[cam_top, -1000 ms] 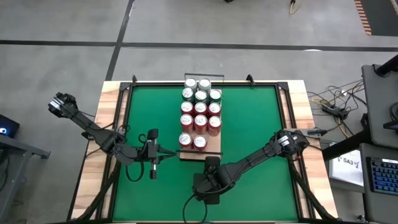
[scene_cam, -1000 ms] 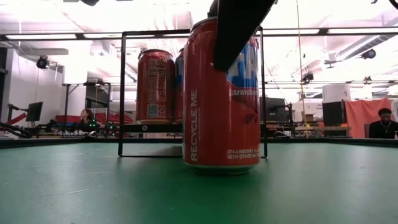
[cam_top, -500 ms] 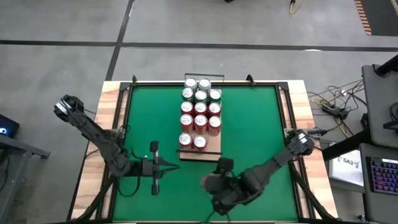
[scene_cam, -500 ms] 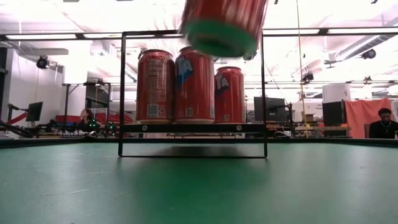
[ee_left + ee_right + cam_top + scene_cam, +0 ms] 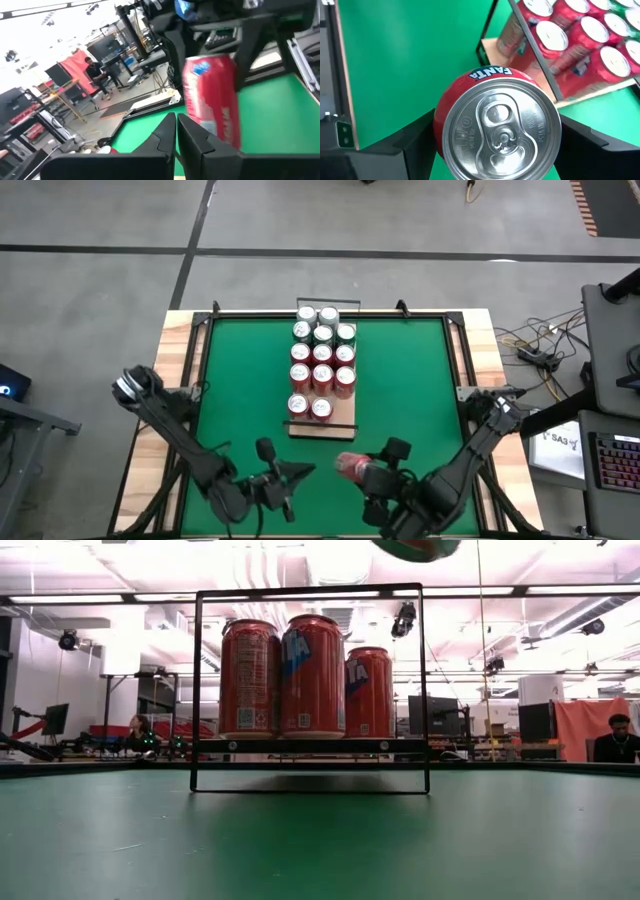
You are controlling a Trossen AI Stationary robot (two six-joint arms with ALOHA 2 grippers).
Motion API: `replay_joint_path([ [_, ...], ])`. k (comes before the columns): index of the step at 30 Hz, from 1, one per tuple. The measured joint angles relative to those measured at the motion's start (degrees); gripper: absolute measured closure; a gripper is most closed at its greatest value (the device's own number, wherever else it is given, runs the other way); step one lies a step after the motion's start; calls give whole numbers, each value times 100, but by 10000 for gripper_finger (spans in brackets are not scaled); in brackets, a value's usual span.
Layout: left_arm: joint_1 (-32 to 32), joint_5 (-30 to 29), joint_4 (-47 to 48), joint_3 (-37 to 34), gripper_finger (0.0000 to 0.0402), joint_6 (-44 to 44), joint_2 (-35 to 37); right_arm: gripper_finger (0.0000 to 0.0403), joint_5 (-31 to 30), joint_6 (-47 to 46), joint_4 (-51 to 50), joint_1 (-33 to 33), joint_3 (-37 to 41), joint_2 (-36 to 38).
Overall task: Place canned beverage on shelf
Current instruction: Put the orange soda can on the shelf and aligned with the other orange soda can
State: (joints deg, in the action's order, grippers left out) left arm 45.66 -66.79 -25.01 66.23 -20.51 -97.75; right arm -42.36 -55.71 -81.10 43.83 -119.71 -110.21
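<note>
The right gripper is clamped wide around a red Fanta can, a finger on each side of the can's body in the right wrist view. It hangs above the near edge of the green mat, clear of the surface; in the low view only the can's green-rimmed base shows at the very top. From above the can appears tipped, its long axis leaning toward the left gripper.

The shelf lies ahead of this gripper, toward the far side of the worktop and slightly left. Its near row holds two cans with the board's near strip bare beyond them, but I judge the move to be a handover of the can to the left gripper. The right arm has the can; the left gripper, closed and empty, sits just beside it, its fingers pointed at the can.

A second ago the can stood on the mat in front of the shelf; it has since been lifted, and the left gripper has moved back toward the near edge.
</note>
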Motion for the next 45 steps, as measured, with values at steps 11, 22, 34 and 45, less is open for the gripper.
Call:
replay_joint_path([
  [11, 12, 10, 148, 655, 395, 538, -875, 109, -652, -1301, -183, 167, 202, 0],
  [22, 2, 21, 139, 794, 248, 1140, -916, 109, -562, -2096, -171, 164, 206, 0],
  [34, -170, -53, -112, 1022, 60, 1612, -1527, 109, -597, -1763, 94, 154, 202, 165],
  [45, -426, -700, -66, 1896, 54, 1208, -2253, 109, -670, -1253, 354, 152, 202, 170],
])
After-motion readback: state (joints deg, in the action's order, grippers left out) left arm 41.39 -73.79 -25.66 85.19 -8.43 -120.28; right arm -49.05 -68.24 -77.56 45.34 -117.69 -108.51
